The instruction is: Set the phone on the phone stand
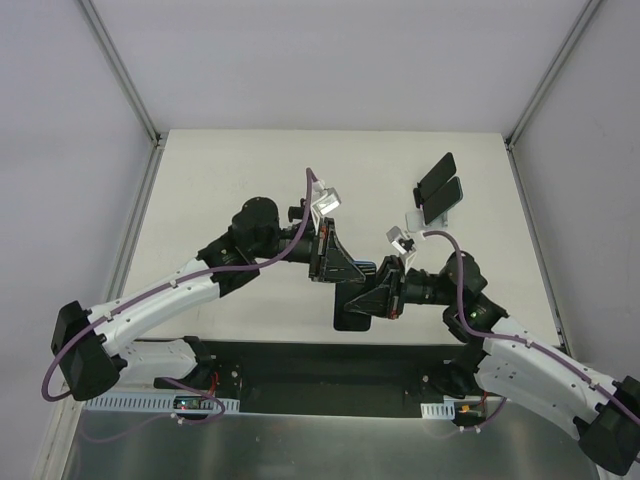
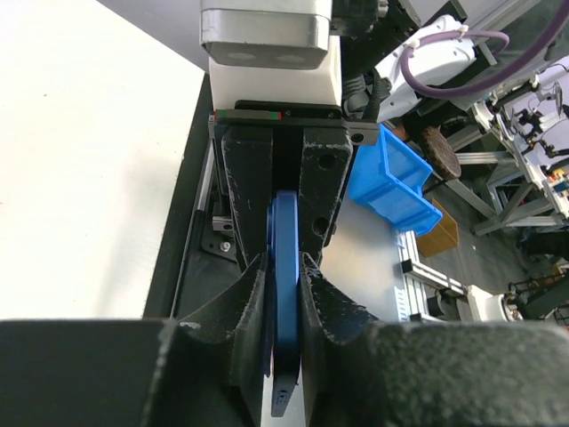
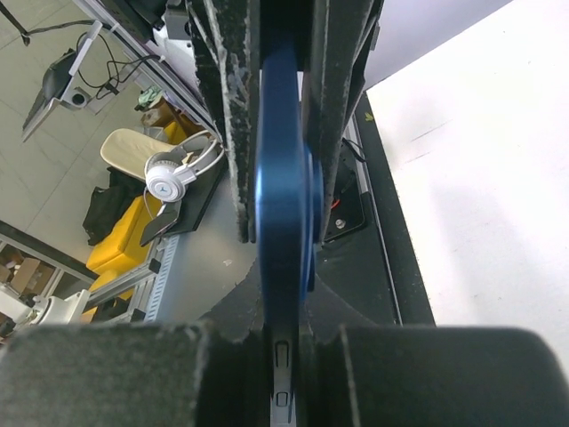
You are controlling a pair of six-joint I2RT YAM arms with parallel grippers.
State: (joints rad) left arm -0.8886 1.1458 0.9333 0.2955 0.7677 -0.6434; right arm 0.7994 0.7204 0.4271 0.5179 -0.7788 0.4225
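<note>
1. Phone pos. The phone [image 2: 284, 258] is off the table [image 1: 230, 180], held in the air between the two arms near the middle of the workspace, toward the near edge. On both wrist cams I see it edge-on: a thin blue slab standing vertical.

2. L gripper [image 2: 283, 294]. Its fingers [image 2: 244, 307] are clenched on the phone, one on each flat side, with no gap that I can make out on the L wrist cam.

3. R gripper [image 3: 286, 307]. It is also clamped on the phone, coming from the opposite side. The two grippers face each other with fingertips nearly meeting (each wrist cam shows the other gripper's fingers at the top of its view, on the same slab).

4. Phone stand [image 1: 440, 190]. It sits on the table at the far right, well apart from the phone. On the top cam it is dark and tilted on a pale base. Nothing rests on it, so the placement is not yet done.

5. Bkgd. A blue bin [image 2: 396, 182] shows beyond the table edge on the L wrist cam.
</note>
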